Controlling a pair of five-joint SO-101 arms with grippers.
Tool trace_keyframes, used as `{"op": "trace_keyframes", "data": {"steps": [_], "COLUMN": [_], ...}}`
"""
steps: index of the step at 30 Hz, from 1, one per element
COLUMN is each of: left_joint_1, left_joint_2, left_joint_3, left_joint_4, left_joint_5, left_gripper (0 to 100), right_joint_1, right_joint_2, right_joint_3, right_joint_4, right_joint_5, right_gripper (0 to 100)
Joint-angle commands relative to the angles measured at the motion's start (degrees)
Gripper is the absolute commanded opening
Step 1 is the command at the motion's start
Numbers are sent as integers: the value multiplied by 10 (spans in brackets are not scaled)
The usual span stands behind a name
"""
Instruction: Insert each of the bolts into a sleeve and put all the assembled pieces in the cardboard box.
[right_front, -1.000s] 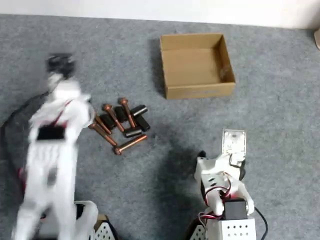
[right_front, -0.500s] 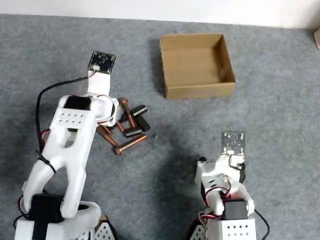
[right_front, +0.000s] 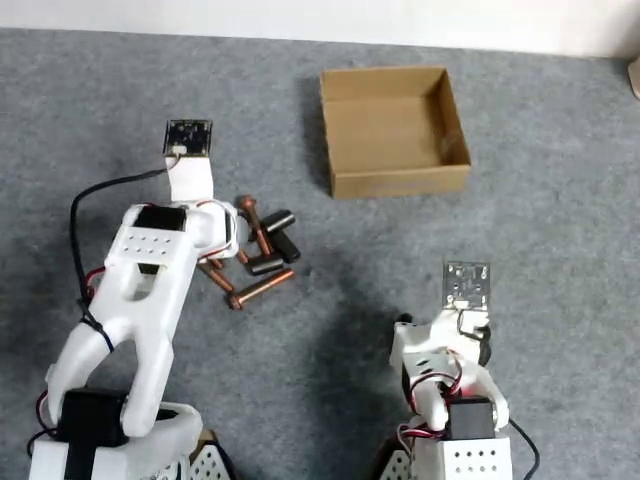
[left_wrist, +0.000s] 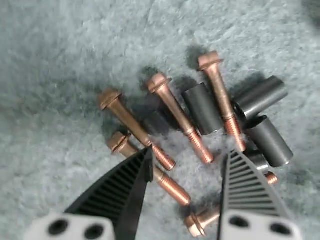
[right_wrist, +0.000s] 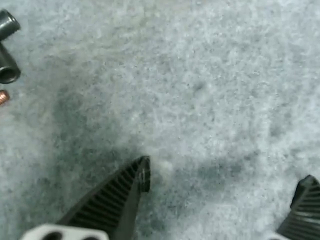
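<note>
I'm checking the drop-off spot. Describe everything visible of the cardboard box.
The cardboard box is a shallow, roughly square, open-topped tray of plain brown cardboard with four low upright walls. It sits flat on the grey carpet, its inner floor bare. Seen from the arms, it lies beyond the loose bolts and sleeves, apart from them; only the carpet touches it.

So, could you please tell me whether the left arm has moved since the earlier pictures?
Yes. The left arm swung right, toward the cardboard box, and now hangs over the bolts, its claw open above them.
</note>
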Motion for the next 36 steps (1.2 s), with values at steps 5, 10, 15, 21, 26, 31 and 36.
{"op": "trace_keyframes", "data": {"steps": [5, 10, 15, 21, 26, 31, 36], "left_joint_1": [10, 7, -7, -18, -21, -18, -13], "left_joint_2": [-1, -1, -1, -1, -1, 0, -1], "left_joint_3": [43, 119, 122, 110, 106, 110, 136], "left_joint_4": [-26, -155, -187, -184, -137, -137, -164], "left_joint_5": [25, 26, 69, 104, 133, 135, 136], "left_gripper": [217, 216, 216, 220, 221, 221, 221], "right_joint_1": [7, 7, 7, 7, 7, 7, 7], "right_joint_2": [-3, -3, -3, -3, -3, -3, -3], "right_joint_3": [55, 55, 55, 55, 55, 55, 55], "right_joint_4": [2, 2, 2, 2, 2, 2, 2], "right_joint_5": [5, 5, 5, 5, 5, 5, 5], "right_gripper": [406, 406, 406, 406, 406, 406, 406]}}
